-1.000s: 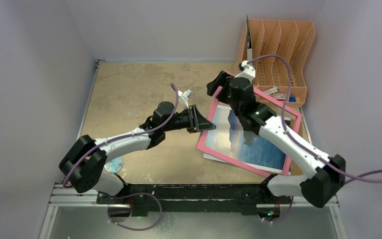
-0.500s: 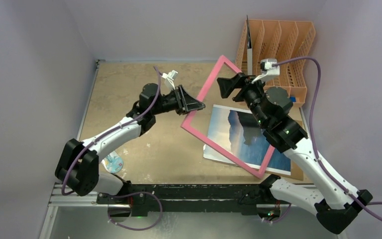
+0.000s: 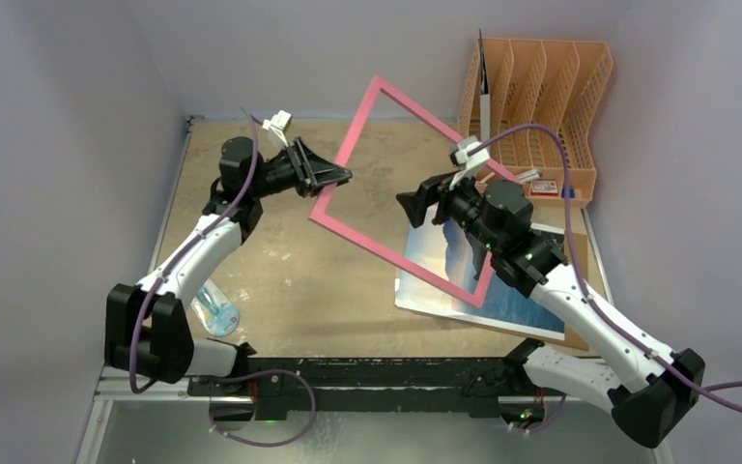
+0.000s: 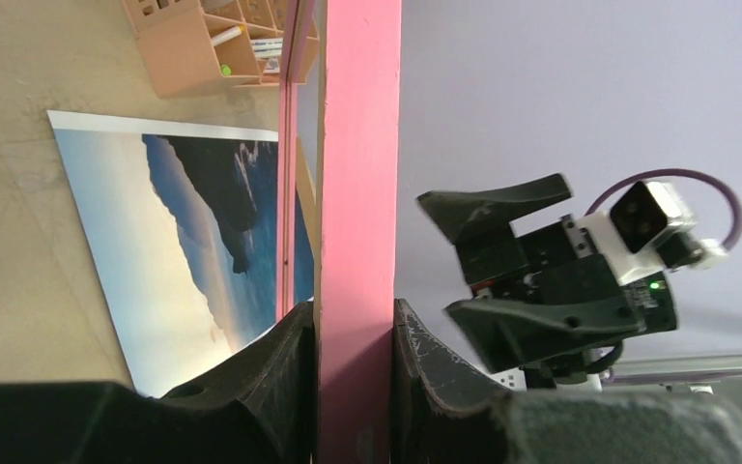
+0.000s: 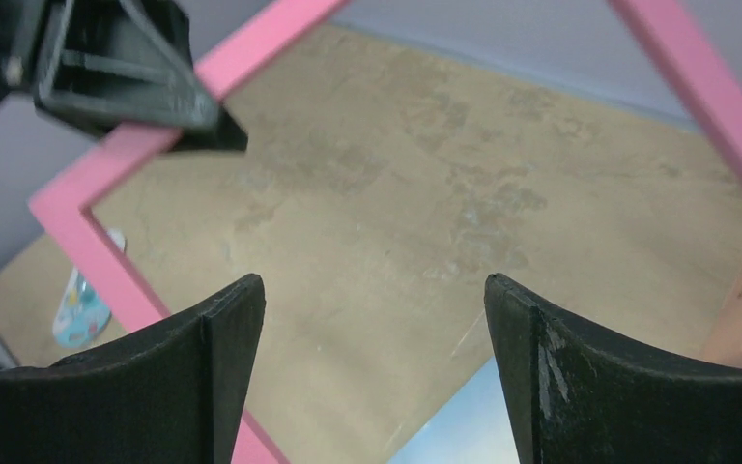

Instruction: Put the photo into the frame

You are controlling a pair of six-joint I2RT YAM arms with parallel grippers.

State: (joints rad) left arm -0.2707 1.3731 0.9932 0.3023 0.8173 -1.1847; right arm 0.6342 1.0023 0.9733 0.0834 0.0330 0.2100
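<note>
Two robot arms reach over a tan, stained tabletop (image 3: pixel 280 261). The left pincer (image 3: pixel 338 178) is clamped on the left rim of the frame (image 3: pixel 396 258), a thin pink rectangle held up off the tabletop on a slant. Its high corner points toward the far side and its low corner is over the photo (image 3: pixel 517 295); whether that corner touches the print cannot be told. From the left wrist, the frame (image 4: pixel 357 145) runs edge-on up the middle of the view, with one black finger (image 4: pixel 290 367) pressed against each face of it.

The right pincer (image 3: pixel 415 201) hangs near the frame's face without touching it, jaws wide apart and holding nothing. The right wrist view looks between its fingers (image 5: pixel 222 358) through the frame's opening to the tabletop.

The photo lies flat and face up on the right of the tabletop, showing blue sea, a dark cliff and hazy sky inside a white border. It rests on a brown sheet (image 3: pixel 578 253) whose edge peeks out on its right.

An orange file rack (image 3: pixel 541 87) stands in the far right corner, a dark-and-white sheet (image 3: pixel 482 63) upright in its leftmost slot. A small red-and-white pack (image 3: pixel 541 187) lies in the rack's front tray, its print too small to read. A small printed item (image 3: pixel 214 311) lies by the left arm's base, likewise unreadable.
</note>
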